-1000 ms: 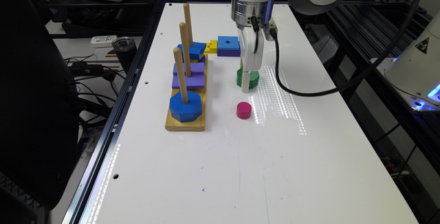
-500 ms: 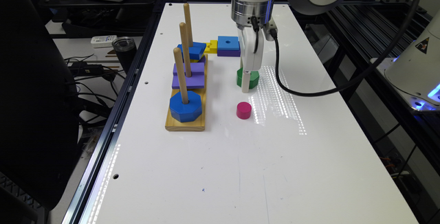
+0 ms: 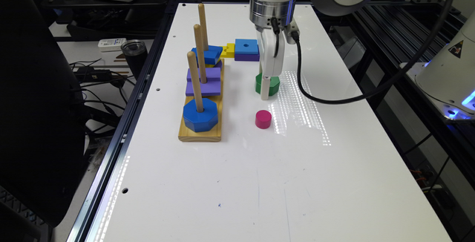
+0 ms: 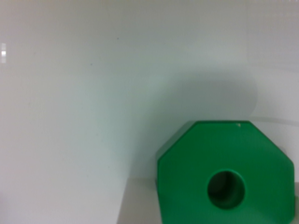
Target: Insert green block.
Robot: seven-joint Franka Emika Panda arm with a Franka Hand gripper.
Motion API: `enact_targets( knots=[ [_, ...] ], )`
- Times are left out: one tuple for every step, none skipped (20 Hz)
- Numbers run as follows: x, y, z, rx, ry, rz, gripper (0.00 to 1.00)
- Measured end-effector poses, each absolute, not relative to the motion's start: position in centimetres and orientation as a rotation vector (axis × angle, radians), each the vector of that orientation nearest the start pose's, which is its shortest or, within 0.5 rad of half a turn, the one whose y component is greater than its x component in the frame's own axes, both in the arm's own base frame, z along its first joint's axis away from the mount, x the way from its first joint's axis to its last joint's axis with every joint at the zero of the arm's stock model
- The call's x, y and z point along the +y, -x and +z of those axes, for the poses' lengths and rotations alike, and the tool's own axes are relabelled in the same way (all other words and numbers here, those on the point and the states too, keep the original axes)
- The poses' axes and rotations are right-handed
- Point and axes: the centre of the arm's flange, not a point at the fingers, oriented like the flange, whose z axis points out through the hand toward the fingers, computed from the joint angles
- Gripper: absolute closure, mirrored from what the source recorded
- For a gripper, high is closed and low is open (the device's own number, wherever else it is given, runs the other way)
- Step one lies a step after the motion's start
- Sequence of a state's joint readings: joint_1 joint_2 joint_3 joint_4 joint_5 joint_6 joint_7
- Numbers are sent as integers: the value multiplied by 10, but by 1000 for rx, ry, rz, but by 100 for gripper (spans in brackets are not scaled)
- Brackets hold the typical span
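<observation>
— Where is the green block now?

— On the counter, beside the wooden peg board, just beyond the pink cylinder. My gripper is down at it.

— Have you gripped it?

— Yes; my fingers are closed on it.

— What is left?

— Nearly everything, I judge: lift it, carry it to a peg, thread its hole over.

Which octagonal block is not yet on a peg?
The green block. It sits on the white table under the pincer, apart from the wooden base. The blue octagon is already threaded on the nearest peg.
</observation>
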State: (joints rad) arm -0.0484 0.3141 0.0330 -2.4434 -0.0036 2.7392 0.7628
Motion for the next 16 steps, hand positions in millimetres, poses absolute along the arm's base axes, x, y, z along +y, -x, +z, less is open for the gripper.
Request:
enact_targets(
  knots=[
    [-6, -483, 176, 1188, 2906, 28, 100],
    [-7, -483, 178, 1188, 2905, 26, 100],
    [-7, -483, 180, 1188, 2905, 25, 100],
    [-7, -484, 183, 1188, 2905, 23, 100],
    [-7, -484, 186, 1188, 2905, 22, 100],
    [-7, -484, 189, 1188, 2905, 21, 100],
    [-7, -484, 192, 1188, 2905, 21, 100],
    [-7, -485, 196, 1188, 2906, 20, 100],
    [-7, -485, 200, 1188, 2906, 21, 100],
    [-7, -485, 204, 1188, 2907, 20, 100],
    [-7, -485, 209, 1188, 2907, 20, 100],
    [-7, -485, 213, 1188, 2908, 20, 100],
    [-7, -485, 218, 1188, 2908, 20, 100],
    [-7, -485, 223, 1188, 2908, 20, 100],
    [-7, -485, 229, 1188, 2909, 20, 100],
    [-7, -485, 234, 1188, 2909, 20, 100]
  ],
)
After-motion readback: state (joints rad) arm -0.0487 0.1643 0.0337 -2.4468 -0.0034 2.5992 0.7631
